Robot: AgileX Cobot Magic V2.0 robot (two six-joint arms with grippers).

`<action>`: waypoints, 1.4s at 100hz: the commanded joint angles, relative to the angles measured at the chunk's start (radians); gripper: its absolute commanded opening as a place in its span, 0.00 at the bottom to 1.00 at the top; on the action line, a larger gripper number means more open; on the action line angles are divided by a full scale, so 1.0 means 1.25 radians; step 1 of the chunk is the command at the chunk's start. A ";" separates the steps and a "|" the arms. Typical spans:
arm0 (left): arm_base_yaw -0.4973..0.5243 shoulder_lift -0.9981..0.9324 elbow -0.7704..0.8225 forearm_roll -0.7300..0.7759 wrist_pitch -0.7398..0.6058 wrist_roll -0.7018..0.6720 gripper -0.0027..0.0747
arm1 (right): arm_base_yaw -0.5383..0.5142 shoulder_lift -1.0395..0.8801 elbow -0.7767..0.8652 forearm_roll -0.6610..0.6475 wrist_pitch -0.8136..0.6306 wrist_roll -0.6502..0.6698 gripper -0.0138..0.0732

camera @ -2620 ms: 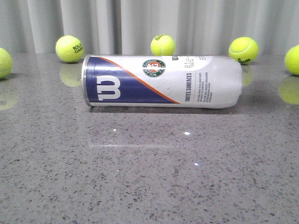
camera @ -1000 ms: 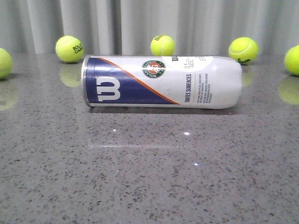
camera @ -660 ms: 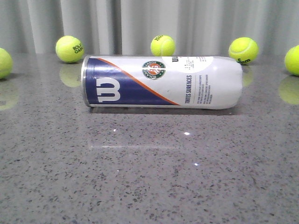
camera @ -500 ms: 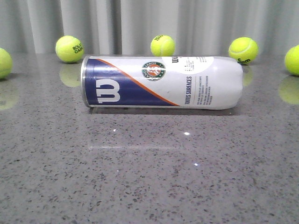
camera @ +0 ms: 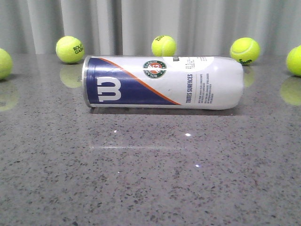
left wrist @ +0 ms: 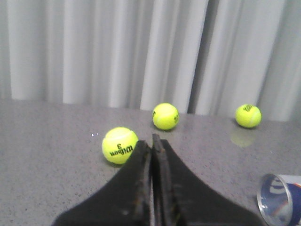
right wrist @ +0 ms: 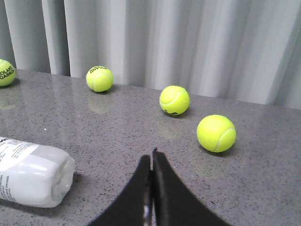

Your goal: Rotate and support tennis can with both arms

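The tennis can lies on its side across the grey table, silver rim to the left, white closed end to the right. Its navy label with the white "W", orange stripe and round emblem faces the front camera. Neither arm shows in the front view. My left gripper is shut and empty, above the table; the can's silver rim shows off to one side of it. My right gripper is shut and empty; the can's white end lies apart from it.
Several yellow-green tennis balls stand along the back of the table before a grey curtain, and one at each side edge. A ball lies just beyond the left fingertips.
The can has rolled very slightly about its long axis, then back; it stays in the same place. No arm has entered the front view.
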 commanded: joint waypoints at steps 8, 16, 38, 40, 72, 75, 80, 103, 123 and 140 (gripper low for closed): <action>0.001 0.169 -0.204 -0.014 0.169 0.008 0.01 | -0.005 0.004 -0.021 0.002 -0.059 -0.002 0.08; 0.001 0.241 -0.275 -0.014 0.234 0.008 0.01 | -0.005 0.004 -0.021 0.002 -0.059 -0.002 0.08; 0.001 0.414 -0.366 -0.025 0.327 0.008 0.01 | -0.005 0.004 -0.021 0.002 -0.059 -0.002 0.08; 0.001 0.426 -0.368 -0.025 0.328 0.008 0.01 | -0.005 0.004 -0.021 0.002 -0.059 -0.002 0.08; 0.001 0.513 -0.368 -0.042 0.354 0.038 0.24 | -0.005 0.004 -0.021 0.002 -0.059 -0.002 0.08; 0.001 0.513 -0.368 -0.044 0.349 0.041 0.31 | -0.005 0.004 -0.021 0.002 -0.059 -0.002 0.08; 0.001 0.513 -0.368 -0.044 0.340 0.041 0.48 | -0.005 0.004 -0.021 0.002 -0.059 -0.002 0.08; 0.001 0.532 -0.368 -0.162 0.323 0.042 0.74 | -0.005 0.004 -0.021 0.002 -0.059 -0.002 0.08; 0.001 0.617 -0.368 -0.458 0.321 0.238 0.74 | -0.005 0.004 -0.021 0.002 -0.059 -0.002 0.08; 0.001 0.720 -0.368 -0.722 0.382 0.450 0.74 | -0.005 0.004 -0.021 0.002 -0.059 -0.002 0.08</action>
